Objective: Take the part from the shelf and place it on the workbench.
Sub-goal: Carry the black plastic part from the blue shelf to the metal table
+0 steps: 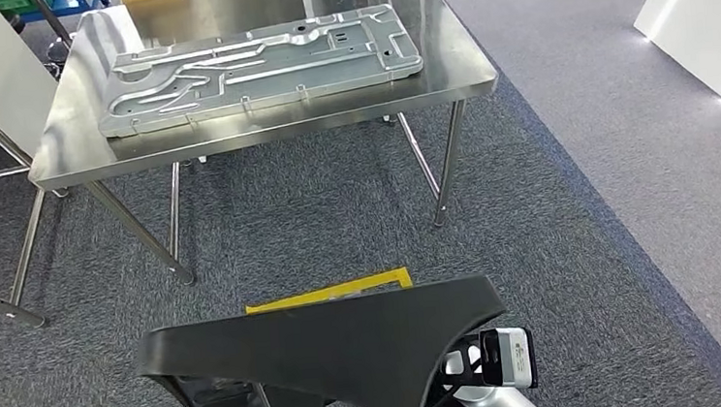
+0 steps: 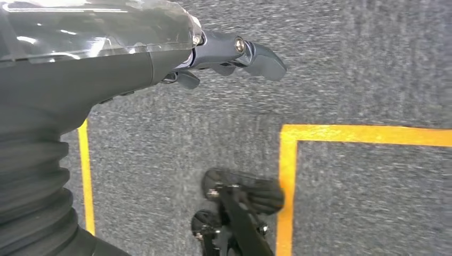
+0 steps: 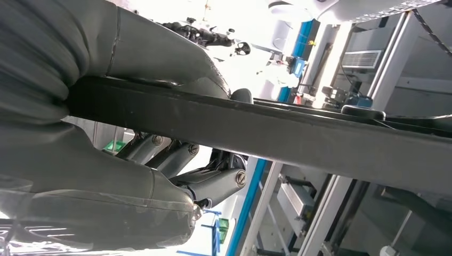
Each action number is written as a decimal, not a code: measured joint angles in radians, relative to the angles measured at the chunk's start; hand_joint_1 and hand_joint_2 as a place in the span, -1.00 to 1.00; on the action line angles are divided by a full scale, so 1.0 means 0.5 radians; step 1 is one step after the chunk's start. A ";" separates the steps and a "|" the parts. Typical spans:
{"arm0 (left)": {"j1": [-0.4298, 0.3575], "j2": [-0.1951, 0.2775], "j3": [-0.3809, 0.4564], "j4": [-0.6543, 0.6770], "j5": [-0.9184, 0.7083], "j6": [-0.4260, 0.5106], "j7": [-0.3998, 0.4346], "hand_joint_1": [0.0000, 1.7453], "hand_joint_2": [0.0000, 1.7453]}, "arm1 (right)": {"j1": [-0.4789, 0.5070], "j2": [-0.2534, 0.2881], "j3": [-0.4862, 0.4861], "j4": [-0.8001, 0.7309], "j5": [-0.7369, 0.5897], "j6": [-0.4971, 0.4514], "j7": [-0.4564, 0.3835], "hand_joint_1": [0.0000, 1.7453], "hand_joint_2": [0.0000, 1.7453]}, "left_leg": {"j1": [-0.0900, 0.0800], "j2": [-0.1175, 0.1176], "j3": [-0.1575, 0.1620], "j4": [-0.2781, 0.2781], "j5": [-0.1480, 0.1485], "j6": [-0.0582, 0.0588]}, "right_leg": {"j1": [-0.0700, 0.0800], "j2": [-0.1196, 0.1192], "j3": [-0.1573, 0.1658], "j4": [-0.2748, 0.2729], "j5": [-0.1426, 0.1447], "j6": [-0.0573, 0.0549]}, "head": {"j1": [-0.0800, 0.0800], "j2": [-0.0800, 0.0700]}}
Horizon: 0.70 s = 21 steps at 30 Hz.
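Low in the head view, a black moulded part (image 1: 339, 346) hangs wide and flat in front of me. My right arm (image 1: 496, 399) comes up beneath its right end. In the right wrist view my right hand (image 3: 133, 176) grips the part's edge (image 3: 320, 140), thumb on one side and fingers (image 3: 181, 160) on the other. The steel workbench (image 1: 75, 143) stands ahead across the carpet. My left hand (image 2: 229, 53) hangs over the floor, fingers stretched out and holding nothing.
A large stamped metal plate (image 1: 258, 66) covers most of the workbench top. A yellow tape outline (image 1: 344, 290) marks the grey carpet between me and the bench's legs (image 1: 447, 172). White cabinets (image 1: 701, 11) stand at the right. Aluminium shelf frames (image 3: 341, 213) rise behind the part.
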 joint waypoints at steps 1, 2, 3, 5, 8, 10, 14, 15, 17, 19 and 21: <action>0.000 0.001 0.000 0.000 0.000 0.000 0.000 -1.00 1.00 | 0.001 0.000 0.000 0.000 0.000 0.005 0.000 1.00 1.00 | -0.004 0.003 0.047 -0.133 0.083 0.011 | 0.001 -0.001 0.027 -0.002 -0.022 0.006 | 0.000 0.000; 0.000 0.002 0.000 0.000 0.000 0.000 -0.001 -1.00 1.00 | 0.001 0.000 0.000 -0.001 0.000 0.010 0.000 1.00 1.00 | -0.012 0.005 0.091 -0.249 0.132 0.024 | 0.002 0.000 0.046 -0.004 -0.041 0.015 | 0.000 0.000; 0.000 0.003 0.000 0.000 0.000 0.000 -0.001 -1.00 1.00 | 0.002 0.000 0.000 -0.002 -0.001 0.014 0.000 1.00 1.00 | -0.020 0.007 0.121 -0.324 0.150 0.039 | 0.003 0.000 0.059 -0.010 -0.056 0.025 | 0.000 0.000; 0.000 0.004 0.000 0.000 0.000 0.000 -0.003 -1.00 1.00 | 0.004 0.000 -0.001 -0.004 -0.002 0.018 0.000 1.00 1.00 | -0.029 0.006 0.146 -0.373 0.120 0.068 | 0.006 0.000 0.073 -0.012 -0.057 0.050 | 0.000 0.000; 0.002 0.005 0.000 0.000 0.000 -0.001 -0.004 -1.00 1.00 | 0.003 0.000 -0.006 -0.009 -0.002 0.018 0.000 1.00 1.00 | -0.017 0.000 0.212 -0.411 0.091 0.106 | 0.005 0.001 0.025 0.122 -0.034 0.079 | 0.001 0.000; 0.002 0.005 0.000 0.000 0.000 -0.002 -0.005 -1.00 1.00 | 0.005 -0.001 -0.012 -0.010 0.000 0.018 0.000 1.00 1.00 | -0.015 -0.002 0.257 -0.422 0.061 0.123 | 0.000 0.002 -0.129 0.351 -0.077 0.092 | 0.001 0.000; 0.011 0.004 0.000 0.000 0.000 -0.002 -0.006 -1.00 1.00 | 0.026 -0.009 -0.016 -0.010 0.004 0.018 0.000 1.00 1.00 | -0.015 -0.008 0.362 -0.422 -0.030 0.122 | -0.003 0.001 -0.393 0.525 -0.205 0.105 | 0.001 0.000; 0.011 0.004 0.000 0.000 0.000 -0.003 -0.006 -1.00 1.00 | 0.030 -0.009 -0.018 -0.010 0.005 0.018 0.000 1.00 1.00 | -0.015 -0.010 0.399 -0.422 -0.057 0.117 | -0.004 0.001 -0.394 0.434 -0.147 0.102 | 0.001 0.000; 0.012 0.003 0.000 0.000 0.000 -0.003 -0.007 -1.00 1.00 | 0.041 -0.011 -0.023 -0.010 0.008 0.021 0.000 1.00 1.00 | -0.016 -0.013 0.462 -0.418 -0.118 0.103 | 0.001 0.001 -0.368 0.196 0.091 0.086 | 0.001 0.000; 0.009 0.002 0.000 0.000 0.000 -0.003 -0.011 -1.00 1.00 | 0.054 -0.014 -0.031 -0.012 0.016 0.026 0.000 1.00 1.00 | -0.018 -0.016 0.505 -0.421 -0.165 0.080 | 0.014 0.004 -0.347 0.070 0.249 0.062 | 0.001 0.000; 0.001 0.001 0.000 0.000 0.000 -0.002 -0.014 -1.00 1.00 | 0.053 -0.013 -0.035 -0.020 0.021 0.034 0.000 1.00 1.00 | -0.017 -0.017 0.526 -0.401 -0.162 0.050 | 0.020 0.009 -0.317 0.055 0.236 0.033 | 0.001 0.000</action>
